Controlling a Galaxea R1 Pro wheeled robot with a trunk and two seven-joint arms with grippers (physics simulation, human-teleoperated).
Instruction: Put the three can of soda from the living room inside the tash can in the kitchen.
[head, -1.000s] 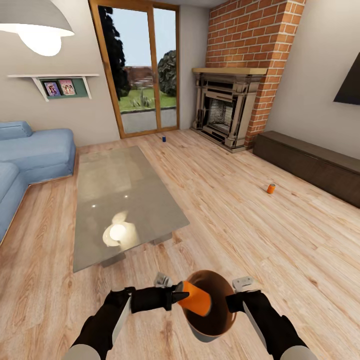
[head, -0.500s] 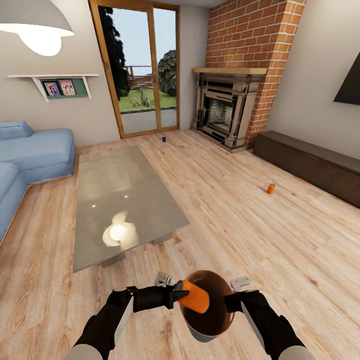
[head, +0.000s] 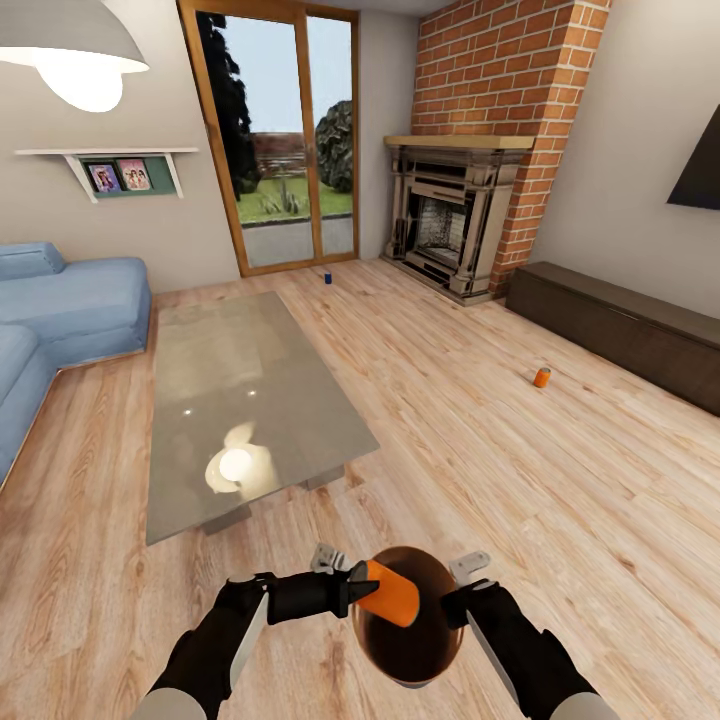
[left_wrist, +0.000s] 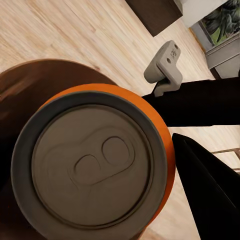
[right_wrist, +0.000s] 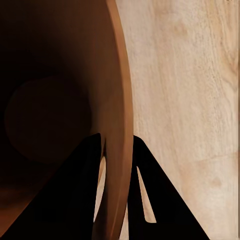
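Orange can (head: 390, 597) in closed left gripper (head: 352, 592) over glossy copper bin (head: 405, 655), rim pinched by right gripper (head: 452, 603).

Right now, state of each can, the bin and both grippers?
Orange can: held by left gripper, tilted over the bin's mouth.
Bin: held off the floor, right gripper shut on its rim.
Second orange can: upright on floor.
Blue can: on floor by glass door.

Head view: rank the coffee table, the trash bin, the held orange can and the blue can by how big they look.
1. Coffee table
2. Trash bin
3. Held orange can
4. Blue can, tiny, but farthest from the camera, so its look misleads.
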